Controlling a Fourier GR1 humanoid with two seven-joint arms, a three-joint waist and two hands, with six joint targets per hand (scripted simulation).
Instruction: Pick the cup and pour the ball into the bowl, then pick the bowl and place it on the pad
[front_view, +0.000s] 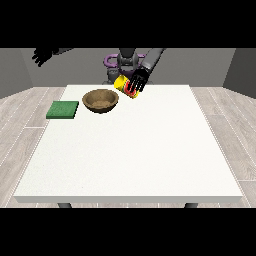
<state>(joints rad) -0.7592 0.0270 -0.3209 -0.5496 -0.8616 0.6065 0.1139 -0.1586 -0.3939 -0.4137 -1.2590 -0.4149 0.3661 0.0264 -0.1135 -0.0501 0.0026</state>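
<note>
The hand at the view's right (140, 77) has its fingers curled round the cup (128, 87) and holds it above the far edge of the tabletop (130, 150), so the pour looks to be in hand. The cup is tipped over, its long axis slanting, mouth pointing toward the view's right, away from the bowl (100, 100), which sits just beside and below the hand, toward the view's left. I think the ball is not visible from here. Next the mouth needs carrying over the bowl's rim. The pad (63, 109) lies to the view's left of the bowl. The hand at the view's left (42, 55) hangs raised, well apart, fingers spread.
</note>
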